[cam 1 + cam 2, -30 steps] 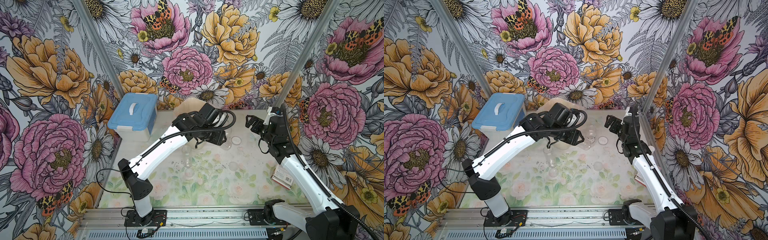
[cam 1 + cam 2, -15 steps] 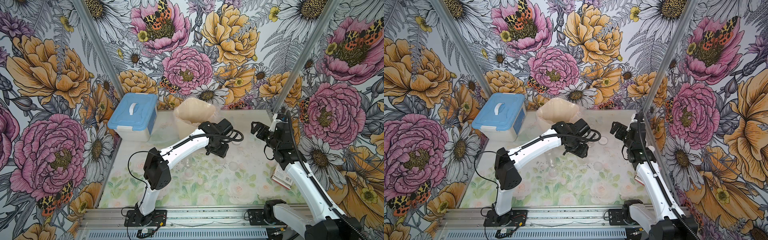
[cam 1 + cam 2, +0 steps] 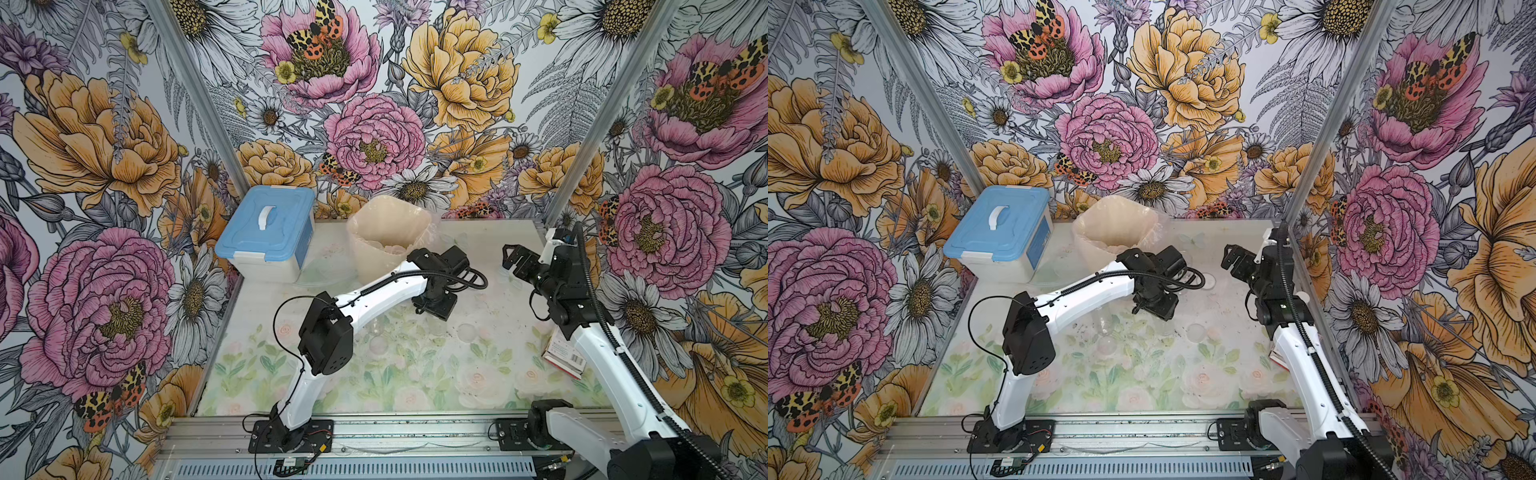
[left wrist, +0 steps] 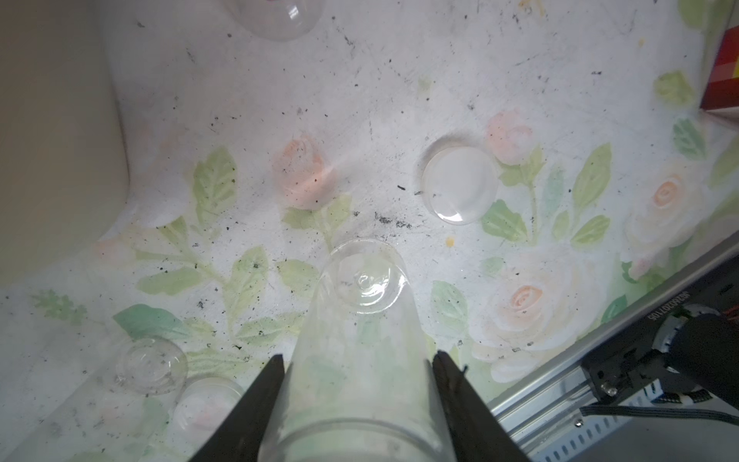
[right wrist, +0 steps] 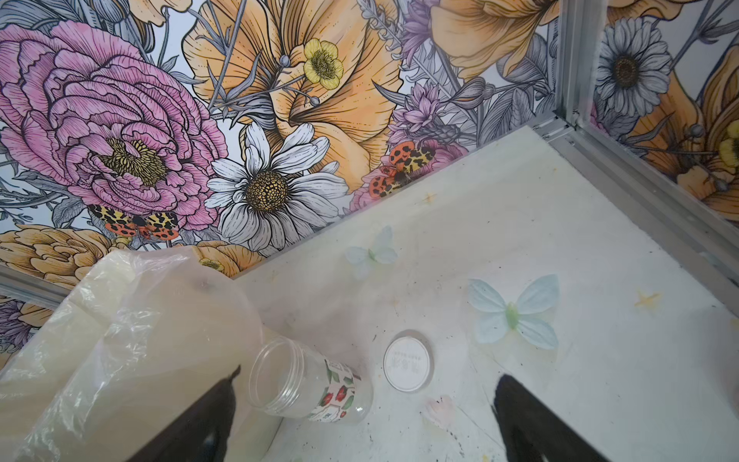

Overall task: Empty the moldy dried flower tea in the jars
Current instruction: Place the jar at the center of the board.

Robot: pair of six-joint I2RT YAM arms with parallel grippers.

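Near the centre of both top views, the left jaws are clamping a clear uncapped jar (image 4: 360,320) by its sides, its base pointing at the bench (image 4: 400,100). Right of centre, the right jaws are hanging wide apart, holding nothing, over a labelled jar (image 5: 308,384) standing upright just beside the lined bin (image 5: 132,328).
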